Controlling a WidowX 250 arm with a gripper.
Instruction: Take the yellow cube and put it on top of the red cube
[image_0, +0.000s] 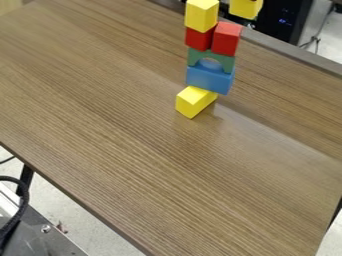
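We cannot tell how wide the end effector stands, but it holds the yellow cube (245, 8) at the top edge, right of the stack and apart from the right red cube (226, 39). Beside that, the left red cube (198, 40) bears a yellow block (202, 15). Both reds top a green arch (223, 60) over a blue block (208, 78).

On the wood-grained tabletop (100, 100), toward 1 o'clock, a blue block (208, 79) is supported by a bottom yellow block (194, 102) and is topped by a green arch (226, 61). Beyond the edge, a blue-lit black case (275, 31) is seen at 1 o'clock. A black cable (25, 196) is curved at 8, above a grey metal surface (50, 242).
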